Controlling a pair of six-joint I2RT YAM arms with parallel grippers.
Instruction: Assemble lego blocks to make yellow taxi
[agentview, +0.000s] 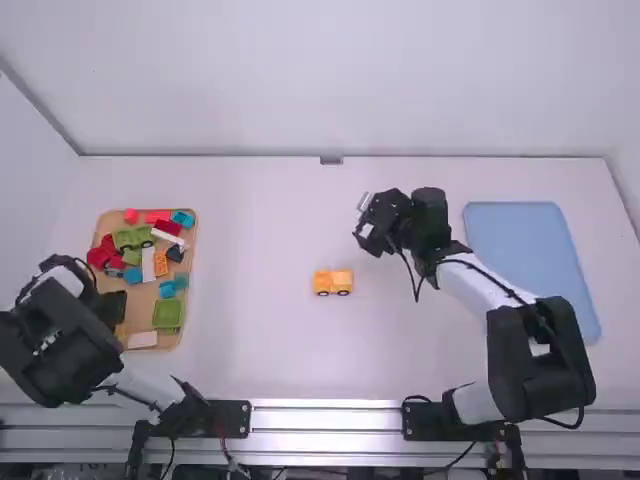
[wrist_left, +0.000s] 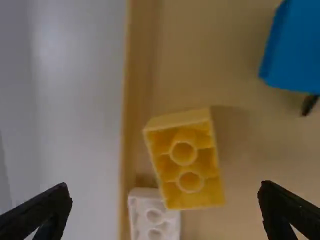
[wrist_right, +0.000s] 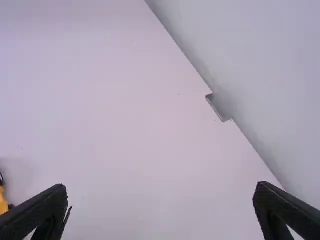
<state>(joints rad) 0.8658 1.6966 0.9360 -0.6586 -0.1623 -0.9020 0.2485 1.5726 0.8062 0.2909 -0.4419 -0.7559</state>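
My left tool is wide open, holding nothing, above the yellow brick; brick lies hollow side up in the tan tray; I judge it light, rigid, smooth enough to skid if pinched off-centre; I'd grip across its long side walls, mid-length, modest force; white brick crowds one corner and could foul a finger; yellow one likely needs flipping before it presses on; farther out, the part-built yellow taxi sits on the table, wheels toward me; I'd brace its body, not the wheels, push-fits may pop; beyond it, right tool is wide open, empty.
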